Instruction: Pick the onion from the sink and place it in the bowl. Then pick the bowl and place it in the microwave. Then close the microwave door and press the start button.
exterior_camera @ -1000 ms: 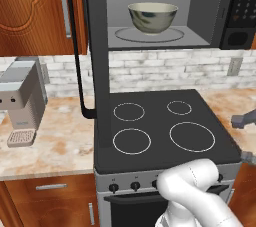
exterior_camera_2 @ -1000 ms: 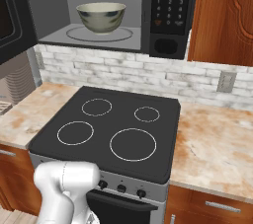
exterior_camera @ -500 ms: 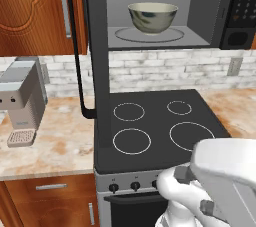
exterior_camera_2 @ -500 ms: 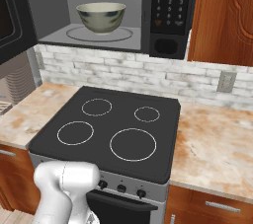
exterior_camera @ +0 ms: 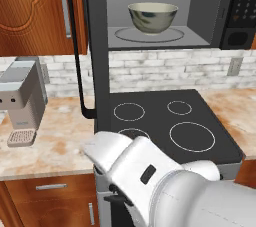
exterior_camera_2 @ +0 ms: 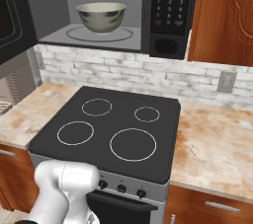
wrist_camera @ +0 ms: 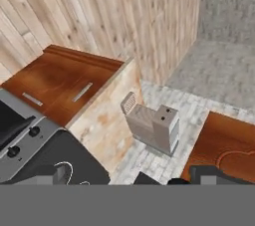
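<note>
1. Two steps look left to do: the bowl already stands on the round turntable inside the microwave, near the middle of its pale floor, so shutting the microwave door and pressing start remain. Whether the onion lies in the bowl cannot be told, as its inside is hidden from both base views.
2. The door hangs wide open to the left of the cavity, edge-on in the left base view, with its long bar handle running down towards the left edge of the stovetop.
3. The arm is folded low in front of the stove, well apart from the door. The hand view looks across the left surface at the coffee machine, and the fingers stand spread wide with nothing between them.
4. To close the door well, the hand should probably rise to the door's outer face, near the free edge by the handle and away from the hinge, where a push turns it most easily.
5. A flat, steady push that follows the door's arc towards the cavity seems safest; pinching the handle is likely not needed.
6. The push should carry on until the door sits flush, keeping clear of the keypad panel at the right, which is for the start press afterwards.
</note>
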Motion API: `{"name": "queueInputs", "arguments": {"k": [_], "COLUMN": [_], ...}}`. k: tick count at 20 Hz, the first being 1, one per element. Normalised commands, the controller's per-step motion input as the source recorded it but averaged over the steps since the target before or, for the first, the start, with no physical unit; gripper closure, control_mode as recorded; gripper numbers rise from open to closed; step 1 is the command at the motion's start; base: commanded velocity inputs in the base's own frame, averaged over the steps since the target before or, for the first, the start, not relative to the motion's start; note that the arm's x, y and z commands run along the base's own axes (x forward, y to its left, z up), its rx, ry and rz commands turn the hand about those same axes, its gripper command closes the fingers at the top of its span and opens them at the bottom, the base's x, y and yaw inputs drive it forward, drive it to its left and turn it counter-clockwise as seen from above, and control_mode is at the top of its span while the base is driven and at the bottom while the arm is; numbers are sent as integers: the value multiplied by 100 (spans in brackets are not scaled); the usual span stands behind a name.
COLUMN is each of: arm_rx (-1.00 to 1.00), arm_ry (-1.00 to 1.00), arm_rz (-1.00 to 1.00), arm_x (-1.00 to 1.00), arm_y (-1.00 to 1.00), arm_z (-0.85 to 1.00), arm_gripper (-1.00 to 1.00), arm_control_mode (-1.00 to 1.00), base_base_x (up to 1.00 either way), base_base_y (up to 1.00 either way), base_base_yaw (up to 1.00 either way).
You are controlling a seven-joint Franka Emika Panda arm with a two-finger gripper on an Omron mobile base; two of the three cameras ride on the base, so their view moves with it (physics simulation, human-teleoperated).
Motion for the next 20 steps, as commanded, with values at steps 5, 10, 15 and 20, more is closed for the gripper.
{"name": "queueInputs", "arguments": {"k": [5, 10, 15, 20], "arm_rx": [-5, -1, -3, -1], "arm_ry": [0, 1, 0, 0], "arm_rz": [-35, -33, -28, -24], "arm_x": [94, 100, 100, 63], "arm_y": [72, 41, 45, 20], "arm_z": [-27, -22, -36, -18], "arm_gripper": [-100, -100, -100, -100], "arm_control_mode": [-100, -100, -100, -100], "base_base_x": [0, 0, 0, 0], "base_base_y": [0, 0, 0, 0], "base_base_yaw": [0, 0, 0, 0]}}
